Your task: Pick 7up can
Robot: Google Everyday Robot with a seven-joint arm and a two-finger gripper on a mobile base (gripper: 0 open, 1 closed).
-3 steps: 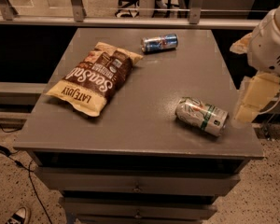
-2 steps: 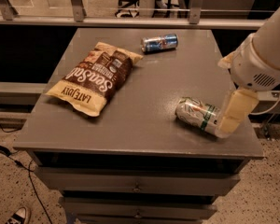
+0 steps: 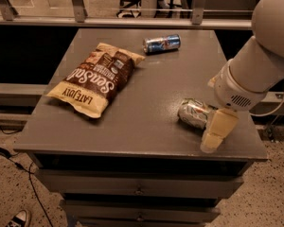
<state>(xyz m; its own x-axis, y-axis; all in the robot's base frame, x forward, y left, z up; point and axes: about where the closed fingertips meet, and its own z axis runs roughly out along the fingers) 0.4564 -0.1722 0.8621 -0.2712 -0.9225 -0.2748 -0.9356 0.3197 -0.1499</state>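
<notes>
Our arm has swung further in over the bench. The end effector now covers one end of the 7up can, which lies sideways near the front edge. The gripper is open. The blue can and the chip bag lie well apart from it.

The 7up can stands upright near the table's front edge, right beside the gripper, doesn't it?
Not quite: the camera view shows the 7up can lying on its side, not upright. It is near the table's front edge, right beside the gripper.
</notes>
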